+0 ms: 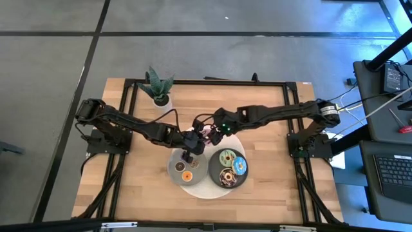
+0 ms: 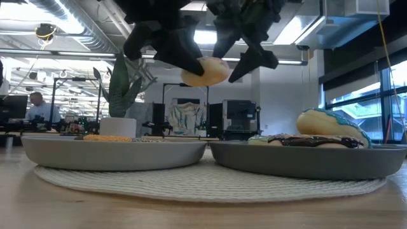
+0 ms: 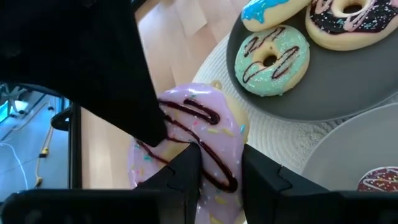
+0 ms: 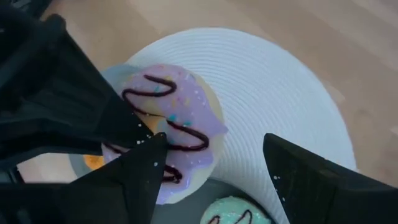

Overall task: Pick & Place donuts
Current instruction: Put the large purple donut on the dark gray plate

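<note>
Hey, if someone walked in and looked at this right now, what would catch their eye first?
Probably the pink donut held in the air above the white mat, pinched by the left gripper, with the right gripper open right beside it. Next, the right grey plate holding the mint-green, blue and chocolate donuts.

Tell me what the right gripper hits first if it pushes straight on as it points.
Probably the pink donut held in the left gripper: it sits just ahead of the open right gripper, though depth is unclear.
</note>
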### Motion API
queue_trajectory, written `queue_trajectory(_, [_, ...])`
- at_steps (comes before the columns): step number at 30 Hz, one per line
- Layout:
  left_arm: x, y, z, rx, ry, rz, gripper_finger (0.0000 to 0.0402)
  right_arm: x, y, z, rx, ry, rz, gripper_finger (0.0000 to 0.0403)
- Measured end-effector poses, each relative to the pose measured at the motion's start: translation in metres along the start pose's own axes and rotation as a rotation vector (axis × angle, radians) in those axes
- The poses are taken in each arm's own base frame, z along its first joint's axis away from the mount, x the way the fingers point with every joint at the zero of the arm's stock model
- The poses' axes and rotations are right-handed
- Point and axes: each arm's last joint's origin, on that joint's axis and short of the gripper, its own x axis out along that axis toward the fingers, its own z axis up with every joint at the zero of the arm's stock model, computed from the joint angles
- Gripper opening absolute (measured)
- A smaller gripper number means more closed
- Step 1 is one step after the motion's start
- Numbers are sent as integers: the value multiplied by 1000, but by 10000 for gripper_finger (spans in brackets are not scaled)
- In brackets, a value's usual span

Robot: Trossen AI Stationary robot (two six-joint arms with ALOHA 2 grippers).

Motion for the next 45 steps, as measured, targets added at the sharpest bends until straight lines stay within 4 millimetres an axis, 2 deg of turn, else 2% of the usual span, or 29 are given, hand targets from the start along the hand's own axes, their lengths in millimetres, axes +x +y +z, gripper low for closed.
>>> queue_trajectory(19, [0, 2, 1, 36, 5, 38, 88, 4, 4, 1, -9, 61, 96, 265])
queue_trajectory(23, [0, 2, 1, 36, 5, 40, 88, 4, 3, 3, -9, 61, 100, 239])
queue_trajectory(32, [0, 2, 1, 36, 10, 52, 88, 4, 1, 5, -12, 53, 102, 146])
queue_trajectory(38, [0, 2, 0, 23, 10, 45, 91, 4, 1, 6, -15, 49, 101, 111])
queue_trajectory(41, [0, 2, 0, 19, 6, 33, 106, 4, 0, 6, -14, 49, 100, 102])
queue_trajectory(45, [0, 2, 0, 7, 5, 25, 146, 5, 0, 6, -12, 51, 96, 97])
